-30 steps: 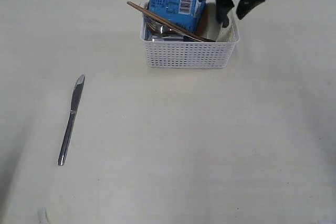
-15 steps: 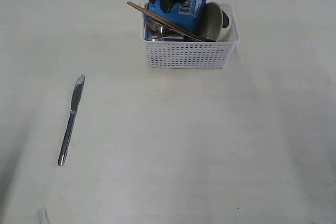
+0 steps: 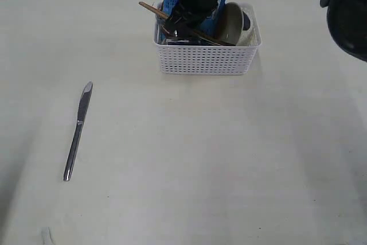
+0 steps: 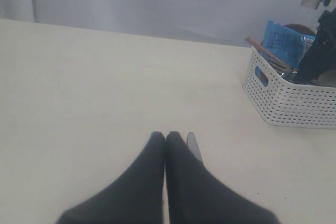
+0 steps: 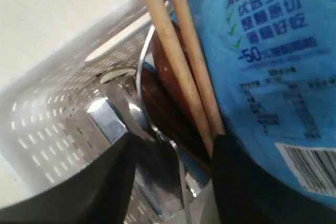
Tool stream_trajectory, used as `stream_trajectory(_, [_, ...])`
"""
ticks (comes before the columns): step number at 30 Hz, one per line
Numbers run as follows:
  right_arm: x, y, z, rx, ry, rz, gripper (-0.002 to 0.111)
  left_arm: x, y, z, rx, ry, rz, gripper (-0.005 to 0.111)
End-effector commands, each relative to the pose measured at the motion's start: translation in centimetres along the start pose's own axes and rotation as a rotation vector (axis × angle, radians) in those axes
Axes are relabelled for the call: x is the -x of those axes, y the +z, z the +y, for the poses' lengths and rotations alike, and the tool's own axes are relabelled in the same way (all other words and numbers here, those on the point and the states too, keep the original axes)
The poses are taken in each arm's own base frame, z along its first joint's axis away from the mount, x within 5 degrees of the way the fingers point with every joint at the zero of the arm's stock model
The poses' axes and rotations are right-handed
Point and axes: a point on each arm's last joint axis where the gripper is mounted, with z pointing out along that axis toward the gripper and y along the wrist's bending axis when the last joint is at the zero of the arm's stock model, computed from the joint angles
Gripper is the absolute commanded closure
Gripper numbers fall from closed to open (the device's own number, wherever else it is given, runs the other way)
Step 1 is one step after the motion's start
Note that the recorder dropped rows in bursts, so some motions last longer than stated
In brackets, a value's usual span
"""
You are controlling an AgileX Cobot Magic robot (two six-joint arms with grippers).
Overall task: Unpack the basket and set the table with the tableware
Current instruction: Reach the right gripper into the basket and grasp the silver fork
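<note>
Reaches into left end of basket (image 3: 206, 61) with right gripper (image 5: 170, 171) spread around spoon (image 5: 168, 114) beside chopsticks (image 5: 178, 66). Holds left gripper (image 4: 165, 136) pressed together. Next, probably: close, lift clear.

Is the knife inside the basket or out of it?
Out. The knife lies flat on the table, apart from the basket and to its left in the exterior view.
</note>
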Motion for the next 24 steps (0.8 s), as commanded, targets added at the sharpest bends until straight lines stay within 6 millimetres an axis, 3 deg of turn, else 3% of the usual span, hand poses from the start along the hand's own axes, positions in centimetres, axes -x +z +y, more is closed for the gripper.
stream_trajectory(1, [0.3,0.1,-0.1,0.004,-0.002,-0.026,0.078,0.0,0.0,0.0,-0.003,-0.007,-0.010,0.107])
stream_trajectory(5, [0.2,0.5,-0.1,0.003,-0.006,-0.020,0.094,0.0,0.0,0.0,-0.003,-0.007,-0.010,0.107])
stream_trajectory(11, [0.2,1.0,-0.2,-0.006,-0.014,-0.024,0.108,0.0,0.0,0.0,-0.003,-0.007,-0.010,0.107])
stream_trajectory(18, [0.3,0.2,-0.1,-0.005,-0.034,-0.023,0.109,0.0,0.0,0.0,-0.003,-0.007,-0.010,0.107])
stream_trajectory(24, [0.7,-3.4,0.0,-0.029,-0.040,-0.074,0.109,0.0,0.0,0.0,-0.002,-0.003,-0.010,0.107])
